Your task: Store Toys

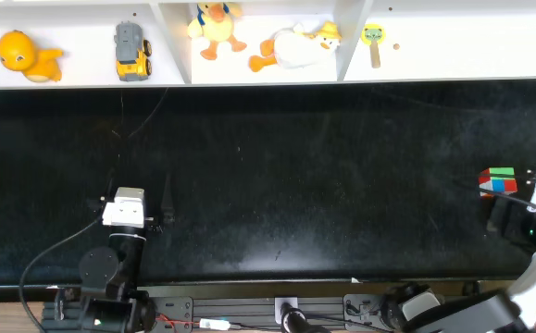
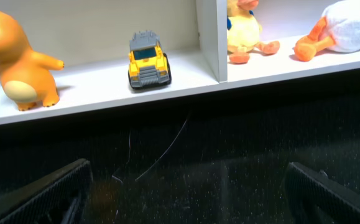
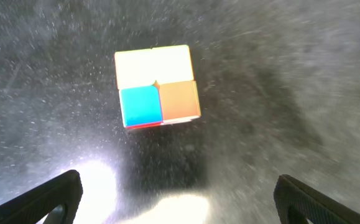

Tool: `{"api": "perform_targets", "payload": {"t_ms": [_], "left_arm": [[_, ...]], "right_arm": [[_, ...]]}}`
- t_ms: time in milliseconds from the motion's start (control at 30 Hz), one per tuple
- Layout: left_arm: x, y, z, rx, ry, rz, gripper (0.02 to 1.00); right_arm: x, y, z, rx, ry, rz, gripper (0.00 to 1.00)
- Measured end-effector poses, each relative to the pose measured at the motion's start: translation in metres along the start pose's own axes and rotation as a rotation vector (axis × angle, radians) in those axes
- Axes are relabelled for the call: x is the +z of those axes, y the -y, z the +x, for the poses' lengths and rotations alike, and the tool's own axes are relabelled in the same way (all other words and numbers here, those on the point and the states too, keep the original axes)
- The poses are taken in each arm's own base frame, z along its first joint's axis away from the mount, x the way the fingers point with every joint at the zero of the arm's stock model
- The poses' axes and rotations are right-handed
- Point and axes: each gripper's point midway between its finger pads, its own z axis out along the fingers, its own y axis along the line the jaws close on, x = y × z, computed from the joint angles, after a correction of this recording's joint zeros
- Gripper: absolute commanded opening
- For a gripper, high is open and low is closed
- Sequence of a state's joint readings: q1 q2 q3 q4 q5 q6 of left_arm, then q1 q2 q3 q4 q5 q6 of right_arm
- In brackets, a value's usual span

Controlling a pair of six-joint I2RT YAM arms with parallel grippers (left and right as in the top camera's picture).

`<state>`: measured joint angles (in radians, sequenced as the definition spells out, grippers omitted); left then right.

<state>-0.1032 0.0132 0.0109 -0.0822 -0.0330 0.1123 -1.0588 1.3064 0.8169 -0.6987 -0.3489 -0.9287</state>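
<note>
Near the table's [image 1: 295, 185] 8 o'clock corner our left gripper [image 2: 188, 165] sits spread and empty, facing the shelf [image 1: 82, 72] at 12 o'clock, well apart from the cube [image 1: 497, 181]. The cube rests on the table at 3 o'clock. Our right gripper [image 3: 176, 180] hangs just short of it, fingers parted and empty, the cube ahead between them and nearly square, so we judge the right arm nearer.

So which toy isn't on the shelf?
The multicoloured puzzle cube: it alone sits on the black table, near the right gripper, while every other toy stands or lies in the white shelf compartments.
</note>
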Motion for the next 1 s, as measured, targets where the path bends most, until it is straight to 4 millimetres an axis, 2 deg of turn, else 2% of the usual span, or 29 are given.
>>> {"api": "perform_targets", "payload": {"t_ms": [167, 300, 467, 667, 767, 867, 1000], "left_arm": [[0.0, 0.0, 0.0, 0.0, 0.0, 0.0, 0.998], [0.0, 0.0, 0.0, 0.0, 0.0, 0.0, 0.998], [0.0, 0.0, 0.0, 0.0, 0.0, 0.0, 0.996], [0.0, 0.0, 0.0, 0.0, 0.0, 0.0, 0.998], [0.0, 0.0, 0.0, 0.0, 0.0, 0.0, 0.998], [0.0, 0.0, 0.0, 0.0, 0.0, 0.0, 0.996], [0.0, 0.0, 0.0, 0.0, 0.0, 0.0, 0.996]], "right_arm": [[0.027, 0.002, 0.003, -0.033, -0.011, -0.043, 0.996], [0.039, -0.008, 0.004, -0.049, -0.031, -0.088, 0.998], [0.055, -0.019, -0.004, -0.071, -0.022, -0.129, 0.998], [0.062, -0.017, -0.02, -0.034, 0.027, -0.113, 0.989], [0.062, -0.017, -0.02, -0.001, 0.028, -0.114, 0.882], [0.062, -0.018, -0.019, 0.029, 0.022, -0.12, 0.678], [0.062, -0.019, -0.018, 0.051, 0.016, -0.124, 0.61]]}}
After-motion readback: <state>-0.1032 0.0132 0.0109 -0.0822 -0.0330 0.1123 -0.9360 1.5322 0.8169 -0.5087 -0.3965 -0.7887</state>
